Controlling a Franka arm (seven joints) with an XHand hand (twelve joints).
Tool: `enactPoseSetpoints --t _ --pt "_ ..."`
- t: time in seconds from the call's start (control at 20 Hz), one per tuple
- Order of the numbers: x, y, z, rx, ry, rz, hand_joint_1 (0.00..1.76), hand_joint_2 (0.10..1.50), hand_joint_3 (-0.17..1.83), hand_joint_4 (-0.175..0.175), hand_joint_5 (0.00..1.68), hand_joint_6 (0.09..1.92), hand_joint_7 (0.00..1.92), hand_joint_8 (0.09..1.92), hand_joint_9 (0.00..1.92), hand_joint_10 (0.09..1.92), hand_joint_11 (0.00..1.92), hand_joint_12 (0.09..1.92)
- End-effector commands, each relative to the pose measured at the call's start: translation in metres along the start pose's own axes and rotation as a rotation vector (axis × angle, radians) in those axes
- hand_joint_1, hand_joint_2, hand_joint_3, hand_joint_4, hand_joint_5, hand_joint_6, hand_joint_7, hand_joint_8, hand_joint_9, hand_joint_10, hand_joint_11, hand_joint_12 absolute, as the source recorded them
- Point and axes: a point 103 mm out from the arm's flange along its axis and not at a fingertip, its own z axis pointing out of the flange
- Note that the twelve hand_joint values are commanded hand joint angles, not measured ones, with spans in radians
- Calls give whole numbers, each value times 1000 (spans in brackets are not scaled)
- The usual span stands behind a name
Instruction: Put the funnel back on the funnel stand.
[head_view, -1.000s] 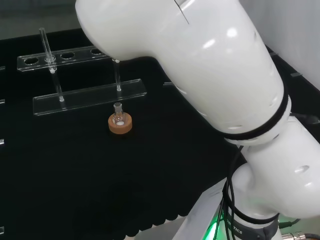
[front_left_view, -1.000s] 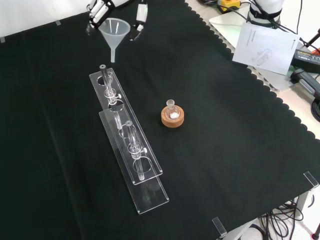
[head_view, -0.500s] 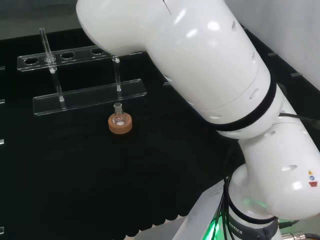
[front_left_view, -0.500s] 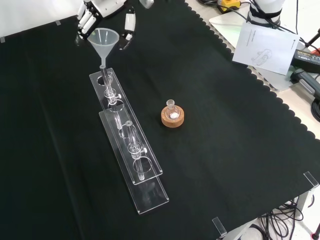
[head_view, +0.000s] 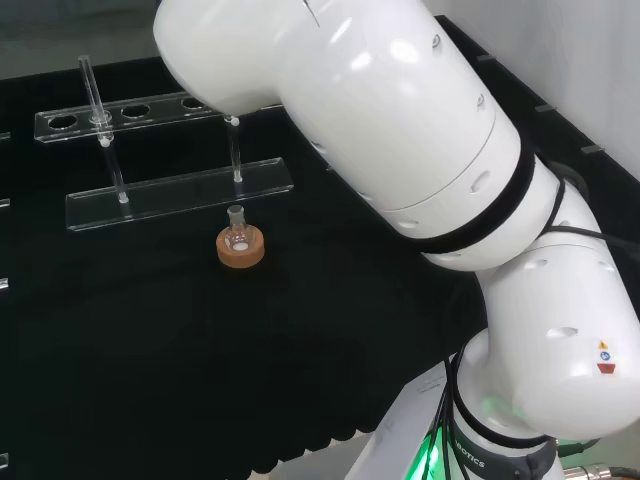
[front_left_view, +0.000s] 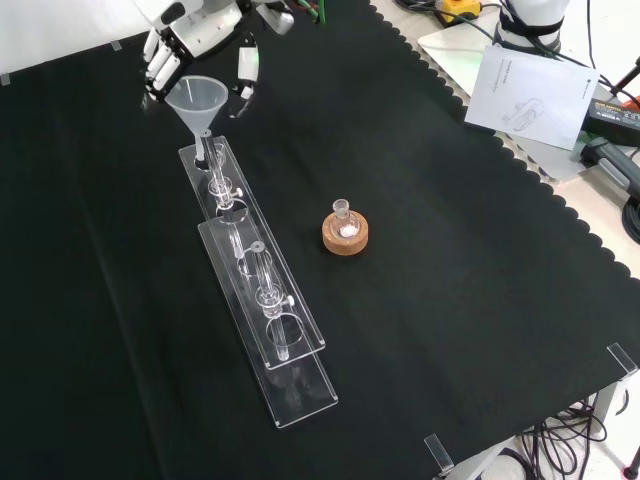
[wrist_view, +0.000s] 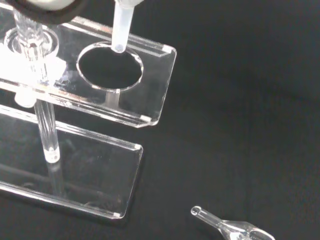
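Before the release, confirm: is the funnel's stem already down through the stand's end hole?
No: in the wrist view the funnel stem tip sits above the funnel stand hole's rim.

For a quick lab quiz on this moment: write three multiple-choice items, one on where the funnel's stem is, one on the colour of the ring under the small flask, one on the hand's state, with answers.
1. Where is the funnel's stem tip?
A. At the end hole of the stand's upper plate
B. Inside the small flask
C. Lying on the cloth

2. What colour is the ring under the small flask?
A. Red
B. Cork brown
C. Blue

3. What is the hand doing?
A. Resting flat on the cloth
B. Fingers curled on nothing
C. Holding the funnel

Answers: 1 A, the funnel has its stem tip at the rim of the end hole in the funnel stand, as the wrist view shows. 2 B, the cork ring is brown. 3 C, the hand has fingers around the funnel's cone.
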Motion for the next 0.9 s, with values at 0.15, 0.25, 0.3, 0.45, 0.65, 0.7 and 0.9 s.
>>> enactPoseSetpoints --t 0.15,0.25,0.3,0.45,0.65,0.7,0.9 --pt "5 3 9 40 -17 5 785 796 512 -40 572 118 612 672 1021 422 668 1217" --pt "6 5 12 56 -19 7 785 796 511 -40 573 119 612 672 1020 422 666 1217" --pt "6 6 14 61 -21 8 784 796 511 -40 573 119 613 672 1020 422 665 1217" --pt "9 9 22 80 -25 5 782 794 511 -39 569 119 611 670 1011 419 660 1219" --pt "12 15 35 105 -24 3 776 789 509 -40 546 111 594 665 987 412 650 1222" --pt "12 16 37 106 -23 2 772 787 508 -41 533 105 586 663 977 411 646 1223" --pt "13 16 42 100 -7 -5 733 761 491 -43 482 87 455 691 841 445 600 1255"
